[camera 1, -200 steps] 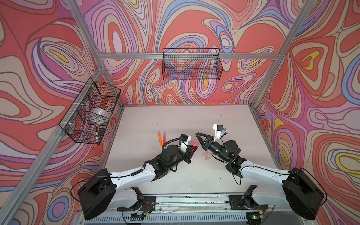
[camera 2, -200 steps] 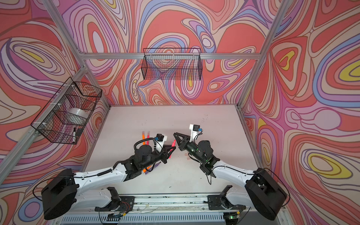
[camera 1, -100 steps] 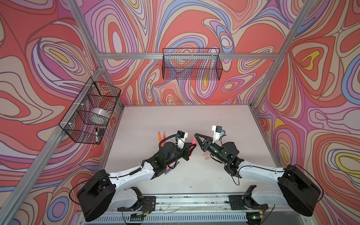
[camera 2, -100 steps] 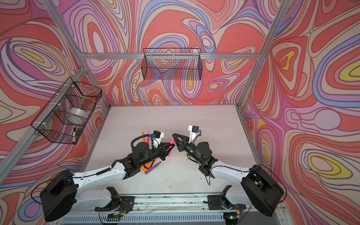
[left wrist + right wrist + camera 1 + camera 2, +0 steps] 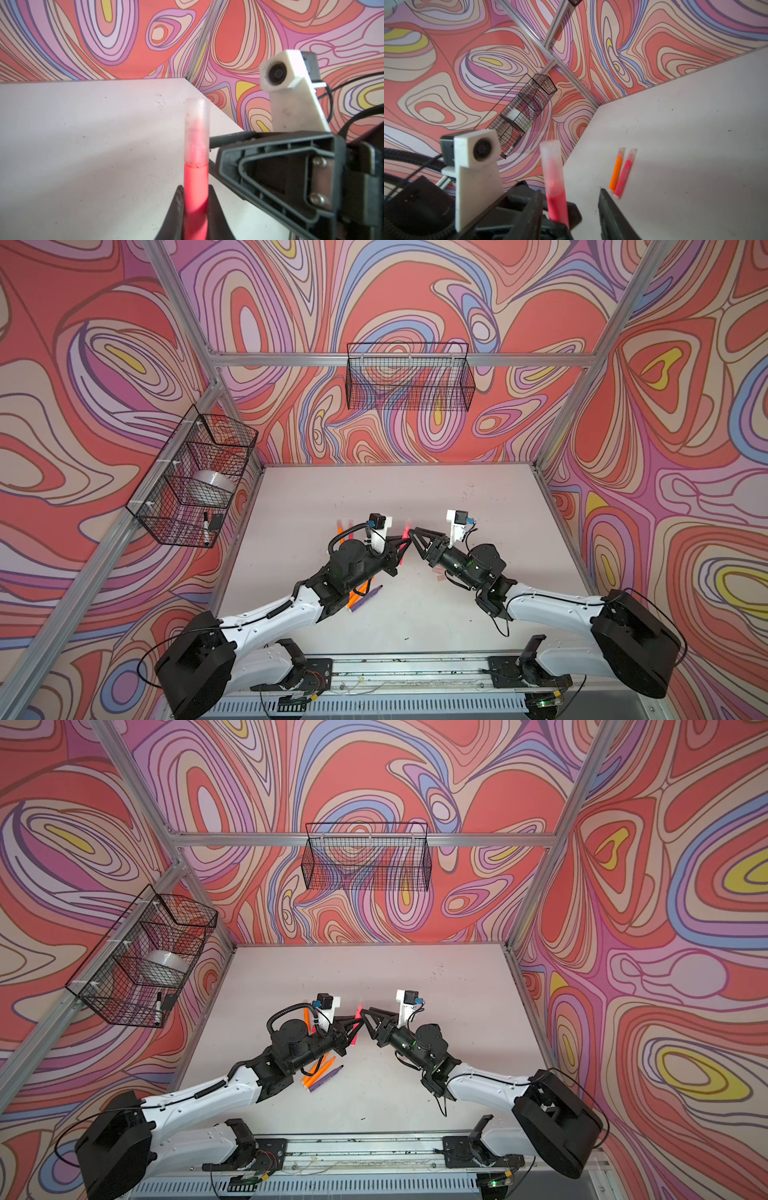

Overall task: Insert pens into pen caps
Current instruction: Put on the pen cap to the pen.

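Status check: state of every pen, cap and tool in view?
held pink pen: capped, clear of table
left tool: shut on held pink pen
right tool: open, beside its cap
far orange pen, far pink pen: capped, lying side by side
near orange pens, purple pen: uncapped, lying by left arm
loose caps: empty, on table

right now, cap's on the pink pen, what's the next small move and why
Probably draw the right claw back off the pen cap: its jaws stand open either side, the cap looks seated on the pink pen, and the left claw is shut on that pen.
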{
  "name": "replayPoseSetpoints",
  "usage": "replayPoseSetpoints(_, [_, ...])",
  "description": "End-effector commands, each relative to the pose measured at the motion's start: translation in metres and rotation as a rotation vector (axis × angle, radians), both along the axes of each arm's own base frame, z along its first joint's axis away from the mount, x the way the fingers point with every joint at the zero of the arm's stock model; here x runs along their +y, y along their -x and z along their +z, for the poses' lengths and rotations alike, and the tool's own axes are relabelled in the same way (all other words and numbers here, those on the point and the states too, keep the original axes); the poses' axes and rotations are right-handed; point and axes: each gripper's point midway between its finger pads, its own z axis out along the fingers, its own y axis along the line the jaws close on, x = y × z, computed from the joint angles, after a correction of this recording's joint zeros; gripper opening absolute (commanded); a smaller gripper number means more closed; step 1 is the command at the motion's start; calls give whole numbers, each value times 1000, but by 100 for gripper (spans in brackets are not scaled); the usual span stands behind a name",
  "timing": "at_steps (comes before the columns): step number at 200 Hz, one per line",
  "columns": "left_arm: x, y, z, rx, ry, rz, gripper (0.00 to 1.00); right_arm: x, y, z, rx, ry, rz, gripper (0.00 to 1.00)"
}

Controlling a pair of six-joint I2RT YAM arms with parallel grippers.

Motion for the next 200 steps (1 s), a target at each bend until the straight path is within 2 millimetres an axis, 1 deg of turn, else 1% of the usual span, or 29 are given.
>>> replayPoseSetpoints(1, [8,-2,16,-149,-25,30,0,-9,4,19,-30,26,-28,58])
replayPoseSetpoints(2, [9,0,8,-143,-39,29,0,-9,5,20,-30,27,-28,58])
replayPoseSetpoints(3, [10,0,4,-143,-45,28,0,-9,5,20,-31,29,-29,59])
replayPoseSetpoints(7, [11,2,0,-156,-59,25,0,-11,5,24,-36,34,-32,61])
replayPoseSetpoints(19, [11,4,-2,-206,-75,18,0,-12,8,34,-52,45,-28,66])
replayPoseSetpoints(51, [3,11,-8,-312,-126,-8,0,-8,10,57,-71,82,-7,70])
replayPoseSetpoints(65, [0,15,-8,-350,-148,-6,0,-6,7,58,-58,105,-11,70])
replayPoseSetpoints(85, [-4,20,-7,-373,-170,-13,0,-5,-4,51,-13,149,-43,70])
replayPoseSetpoints(96, [-4,21,-5,-377,-169,-12,0,-2,-6,47,-2,160,-41,68])
replayPoseSetpoints(133, [-1,22,-2,-381,-176,-3,0,6,-8,37,18,164,-15,64])
replayPoseSetpoints(149, [-1,22,-1,-379,-174,-2,0,10,-8,34,24,158,1,57])
replayPoseSetpoints(200, [-3,18,-3,-362,-185,3,0,16,-5,28,37,157,25,41])
